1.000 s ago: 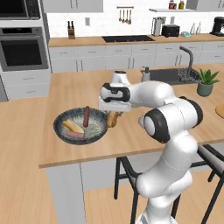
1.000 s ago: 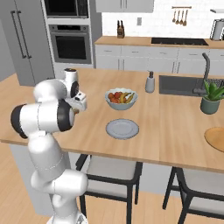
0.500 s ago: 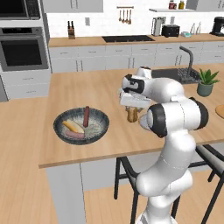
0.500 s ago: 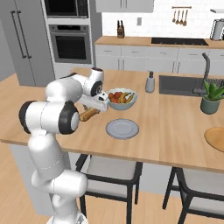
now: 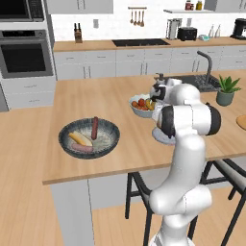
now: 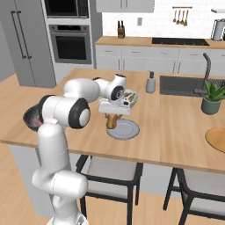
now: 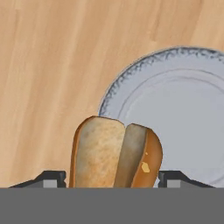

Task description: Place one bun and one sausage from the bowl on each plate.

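- My arm has swung away from the bowl [image 5: 89, 138] and across the counter [image 5: 120, 158] over the last second; my gripper [image 6: 112, 119] now hangs at the left edge of the pale grey-blue plate [image 6: 124, 130], where a second ago it was still at the bowl's rim.
- My jaws are clamped on a bun [image 7: 114, 152], one finger on each side of it; in the hand view its split end points down at the wood just beside the plate's rim.
- From the right base view the bun hangs upright under my hand, partly over the plate's near-left edge and not touching it as far as I can tell.
- I judge the carry nearly done: a small shift toward the plate's middle, then a release, should put the first bun down. Letting go here risks it tipping onto the counter.
- Count, bowl: one bun, one dark reddish-brown sausage [image 5: 94, 128], one paler pink sausage [image 5: 82, 148].
- Count, buns: two, one in my grip and one in the bowl.
- Count, plates: two, the grey-blue one below me, bare, and the tan-orange plate [image 6: 216, 139] well apart at the right, also bare where it shows.
- A white fruit bowl [image 5: 142, 105] stands just behind my hand.
- So four placements remain, this bun included.
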